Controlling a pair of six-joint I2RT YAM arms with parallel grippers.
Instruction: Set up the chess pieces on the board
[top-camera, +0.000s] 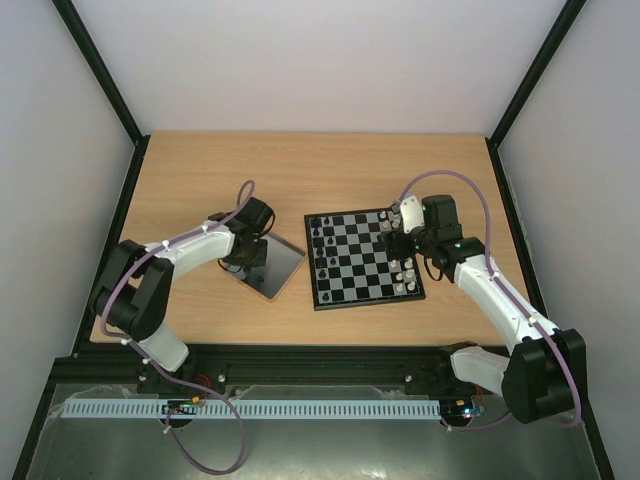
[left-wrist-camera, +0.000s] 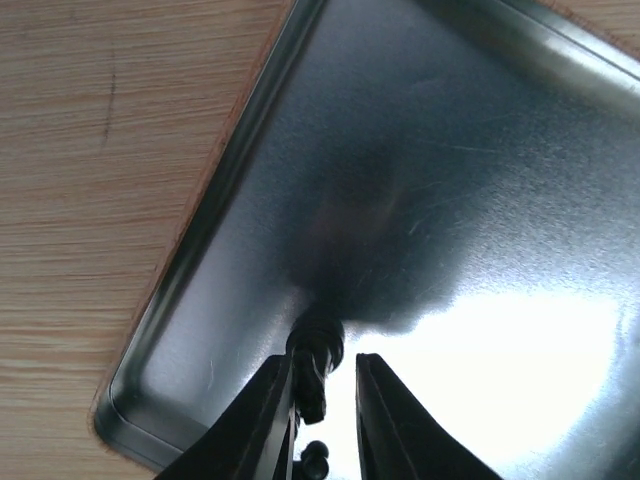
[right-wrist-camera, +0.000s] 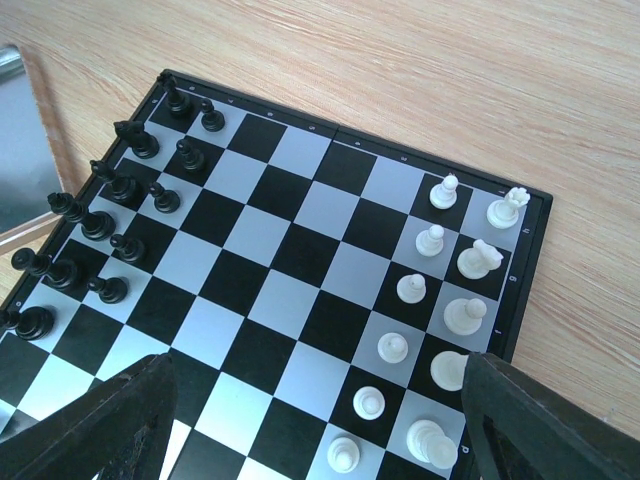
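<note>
Black piece (left-wrist-camera: 318, 350) between left pincer (left-wrist-camera: 323, 364) tips, seemingly touching.

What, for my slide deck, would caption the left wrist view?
Left jaws flank a black piece over the metal tray on the wooden table.

The black chess piece (left-wrist-camera: 318, 345) at the left end effector (left-wrist-camera: 326, 365) is too blurred (and dark) to tell its kind.

Black-jointed white arms (top-camera: 195, 247) — purple cables (top-camera: 488, 222)
</note>
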